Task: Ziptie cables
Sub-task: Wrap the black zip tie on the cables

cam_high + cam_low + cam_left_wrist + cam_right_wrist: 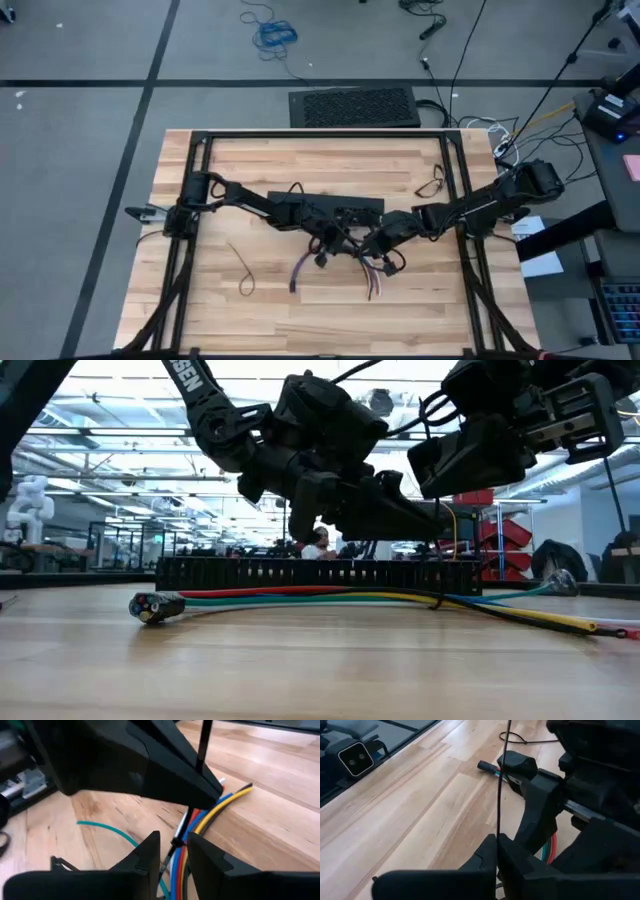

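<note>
The cables [300,598] lie in a loose multicoloured bundle on the wooden table, in front of the black slotted bar [300,573]; the high view shows the cables [345,262] under both grippers. A thin dark ziptie [202,750] rises straight from the bundle. My right gripper [497,851] is shut on the ziptie, above the cables. My left gripper [173,855] hangs just over the bundle, open by a narrow gap. Its fingers stand on either side of the ziptie where it meets the wires, and I cannot tell whether they touch it. My right gripper pinches the ziptie's tail [499,827] between its two fingers. The strip runs on past the fingertips in a gentle curve. Its lower end [176,841] sits at the bundle, which stays on the table.
A loose ziptie [243,270] lies on the table's left half, and another dark loop [432,185] lies near the far right. The black frame rails [190,250] run along both sides of the table. Bare wood shows toward the near edge.
</note>
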